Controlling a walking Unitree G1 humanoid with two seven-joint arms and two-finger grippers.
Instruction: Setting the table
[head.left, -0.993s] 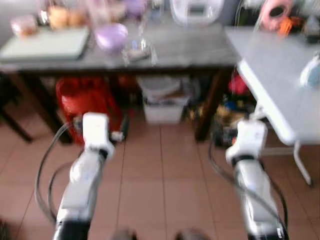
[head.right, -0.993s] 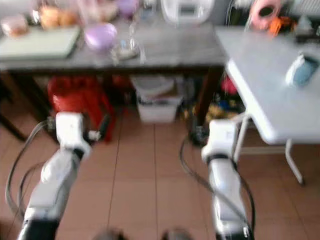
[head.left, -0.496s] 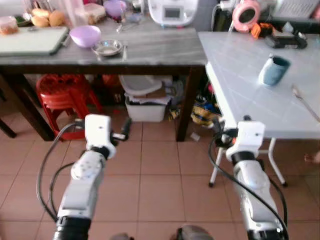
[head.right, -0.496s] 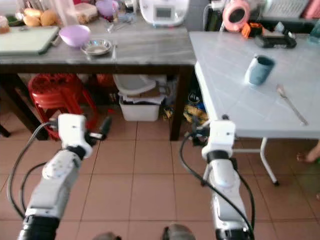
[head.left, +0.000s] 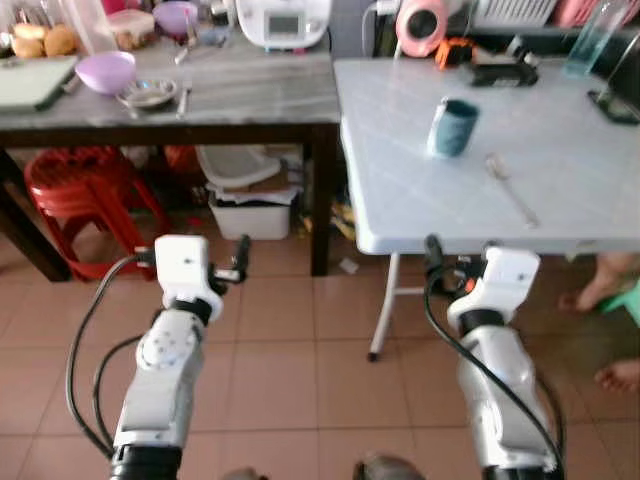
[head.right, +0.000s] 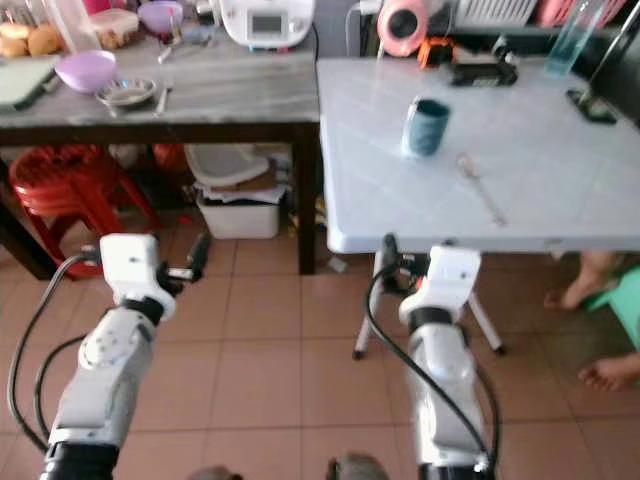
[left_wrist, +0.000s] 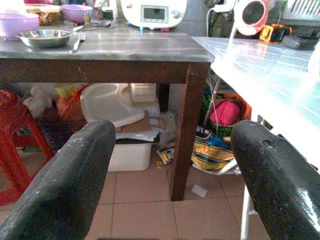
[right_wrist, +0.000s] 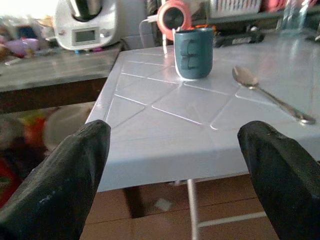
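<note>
- Spoon (head.left: 511, 189) lies flat on the white counter (head.left: 560, 200), bowl end toward the blue-green mug (head.left: 452, 126), which stands upright near it but apart; these look like the place setting so far.
- Right gripper (right_wrist: 175, 165) hangs just short of the white counter's near edge, higher than the tabletop, its jaws spread wide and holding nothing; the wrist view looks along the surface at mug and spoon.
- Left gripper (left_wrist: 165, 175) is over the tiled floor, facing the dark wooden counter (head.left: 250, 95), jaws likewise wide apart and empty.
- More tableware sits on that dark counter: a purple bowl (head.left: 106, 71), a small steel dish (head.left: 148, 94) and a fork (head.left: 184, 95) just beside the dish.
- My judgement is that the step in hand is positioning, with no grasp begun; the robot faces the corner where the two counters meet.
- To do it well, settle the body square to one counter before lowering an arm, since both grippers are above tabletop height and a drop close in could catch the white counter's edge.
- If the fork is next, approach from above with jaws across its handle, clear of the steel dish.
- Bare feet (head.left: 600, 285) of a person show beyond the white counter on the right; keep any swing of the right arm away from them.
</note>
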